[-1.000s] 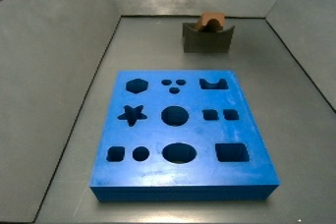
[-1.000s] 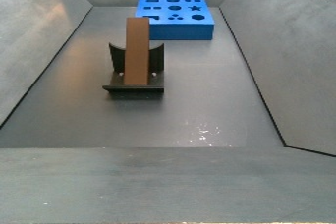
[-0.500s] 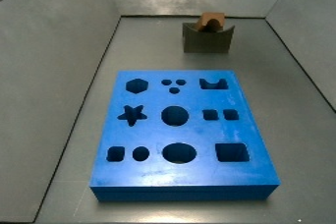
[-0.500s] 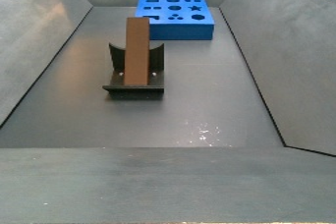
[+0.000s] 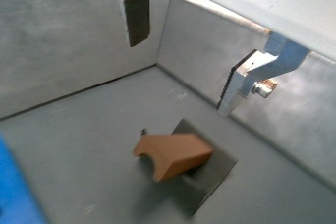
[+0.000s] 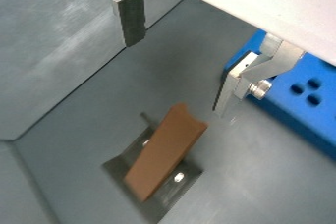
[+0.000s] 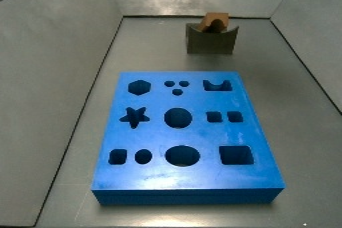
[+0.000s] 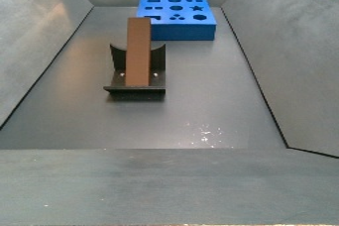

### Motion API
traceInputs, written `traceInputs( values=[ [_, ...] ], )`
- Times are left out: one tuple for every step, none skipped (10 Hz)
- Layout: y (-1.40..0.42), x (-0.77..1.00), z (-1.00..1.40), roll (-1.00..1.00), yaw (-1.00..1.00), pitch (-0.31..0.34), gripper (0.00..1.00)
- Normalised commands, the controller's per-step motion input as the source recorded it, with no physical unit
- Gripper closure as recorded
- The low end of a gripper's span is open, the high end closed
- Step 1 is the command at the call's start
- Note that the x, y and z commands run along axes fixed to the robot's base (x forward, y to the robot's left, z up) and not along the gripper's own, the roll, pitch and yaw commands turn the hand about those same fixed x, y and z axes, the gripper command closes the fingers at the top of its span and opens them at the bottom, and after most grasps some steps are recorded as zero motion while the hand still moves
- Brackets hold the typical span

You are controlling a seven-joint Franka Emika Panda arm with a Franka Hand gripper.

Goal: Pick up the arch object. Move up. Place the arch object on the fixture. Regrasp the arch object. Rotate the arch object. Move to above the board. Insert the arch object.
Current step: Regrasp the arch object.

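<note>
A: Two fingers were all I could see of the gripper (image 5: pixel 197 56), and only in the wrist views. Flat silver plates, one finger (image 5: pixel 137 17) well apart from the other (image 5: pixel 252 79), so the jaws stood spread with nothing between them.

B: And in the side views?

A: The gripper did not show in either. It hung above the arch object (image 6: pixel 168 149), clear of it, not touching.

B: Where was the arch object, then?

A: It sat in the scoop of the fixture (image 8: pixel 134 87), leaning up out of it, as a side view showed (image 8: pixel 137 50). From the other side only its orange-brown top end peeked over the fixture (image 7: pixel 211 39). The board (image 7: pixel 185 135) lay well apart from it on the grey floor, holes all open.

B: So placed, and the regrasp not yet made, by my reckoning.

A: I judged the same. The risk lay in the descent. The bar rested on a curved seat, propped rather than clamped. If one finger met it before the other, it could tip or slide out of the scoop.

B: And a grasp taken off-centre?

A: It could let the bar swing when rotated, leaving it crooked for the arch-shaped hole (image 7: pixel 218 87). A crooked bar would likely jam on the board's rim.
</note>
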Motion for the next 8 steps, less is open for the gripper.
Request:
traceInputs(
  values=[
    [-0.03, 0.04, 0.00, 1.00, 0.06, 0.064, 0.00],
    [-0.03, 0.07, 0.00, 1.00, 0.07, 0.082, 0.00],
    [-0.03, 0.07, 0.00, 1.00, 0.07, 0.094, 0.00],
    [-0.04, 0.09, 0.00, 1.00, 0.08, 0.119, 0.00],
    [-0.04, 0.10, 0.00, 1.00, 0.10, 0.150, 0.00],
    [-0.04, 0.10, 0.00, 1.00, 0.13, 0.171, 0.00],
    [-0.05, 0.10, 0.00, 1.00, 0.16, 0.191, 0.00],
    [-0.05, 0.10, -0.01, 0.94, 0.19, 0.199, 0.00]
  ],
)
